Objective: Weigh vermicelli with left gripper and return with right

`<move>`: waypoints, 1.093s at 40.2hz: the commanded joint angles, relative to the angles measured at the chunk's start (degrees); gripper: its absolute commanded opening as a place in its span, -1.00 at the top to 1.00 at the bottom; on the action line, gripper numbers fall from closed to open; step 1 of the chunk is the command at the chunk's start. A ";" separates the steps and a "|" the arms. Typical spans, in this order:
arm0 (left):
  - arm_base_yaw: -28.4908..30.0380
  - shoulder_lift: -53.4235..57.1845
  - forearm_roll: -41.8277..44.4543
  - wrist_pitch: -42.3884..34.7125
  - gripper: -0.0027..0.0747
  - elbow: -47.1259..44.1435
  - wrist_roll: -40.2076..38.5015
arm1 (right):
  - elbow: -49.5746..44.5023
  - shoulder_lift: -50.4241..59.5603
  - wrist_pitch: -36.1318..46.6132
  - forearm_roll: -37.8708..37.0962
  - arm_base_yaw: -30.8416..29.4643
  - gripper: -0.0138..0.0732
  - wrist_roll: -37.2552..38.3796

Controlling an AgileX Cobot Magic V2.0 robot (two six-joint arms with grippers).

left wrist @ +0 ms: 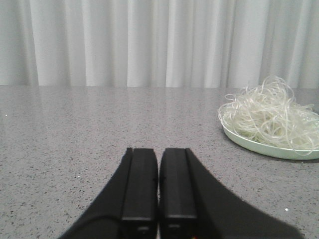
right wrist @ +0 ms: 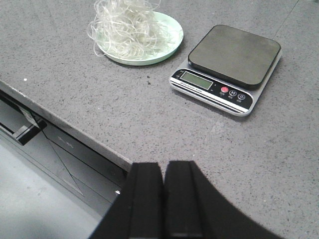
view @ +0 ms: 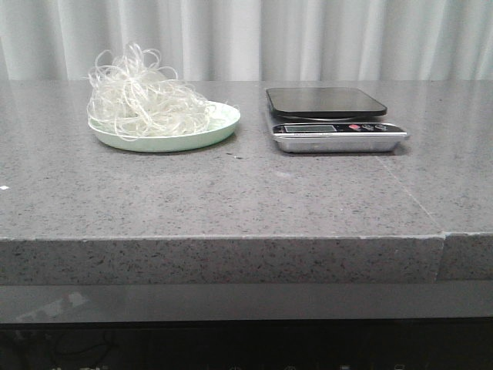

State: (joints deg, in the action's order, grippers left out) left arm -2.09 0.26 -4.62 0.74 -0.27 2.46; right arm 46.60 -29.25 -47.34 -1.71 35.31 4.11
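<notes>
The vermicelli (view: 146, 100) is a fluffy nest of whitish looping strands heaped on a pale green plate (view: 219, 127) at the back left of the grey counter. It also shows in the left wrist view as vermicelli (left wrist: 271, 117) and in the right wrist view as vermicelli (right wrist: 127, 25). A kitchen scale (view: 331, 116) with a black platform stands to the plate's right, nothing on it. My left gripper (left wrist: 158, 152) is shut and empty, low over the counter, well short of the plate. My right gripper (right wrist: 164, 167) is shut and empty above the counter's front edge. Neither gripper appears in the front view.
White curtains (view: 308, 38) hang behind the counter. A seam (view: 443, 231) runs through the counter at the right. Below the front edge are a grey metal rail and dark open space.
</notes>
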 commanded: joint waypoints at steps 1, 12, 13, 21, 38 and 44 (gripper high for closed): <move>0.12 1.35 -0.04 -4.67 0.53 -2.22 -0.35 | 1.48 -0.28 3.75 -0.33 -0.47 0.29 -0.01; 0.12 1.35 -0.04 -4.67 0.53 -2.22 -0.35 | 1.01 -0.07 4.25 -0.33 -0.47 0.29 -0.01; 0.12 1.35 -0.04 -4.67 0.53 -2.22 -0.35 | 0.53 0.27 4.32 -0.33 -0.72 0.29 -0.01; 0.12 1.35 -0.04 -4.67 0.53 -2.22 -0.35 | -9.23 8.24 15.68 -0.35 -9.61 0.29 -0.01; 0.12 1.35 -0.04 -4.67 0.53 -2.22 -0.35 | -40.29 30.24 42.23 -0.35 -31.81 0.29 -0.01; 0.12 1.35 -0.04 -4.67 0.53 -2.22 -0.35 | -45.25 30.78 45.59 0.50 -33.41 0.29 -0.01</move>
State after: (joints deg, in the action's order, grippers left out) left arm -2.09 0.26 -4.62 0.69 -0.27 2.46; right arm 1.86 0.62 -9.08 -1.47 2.59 4.11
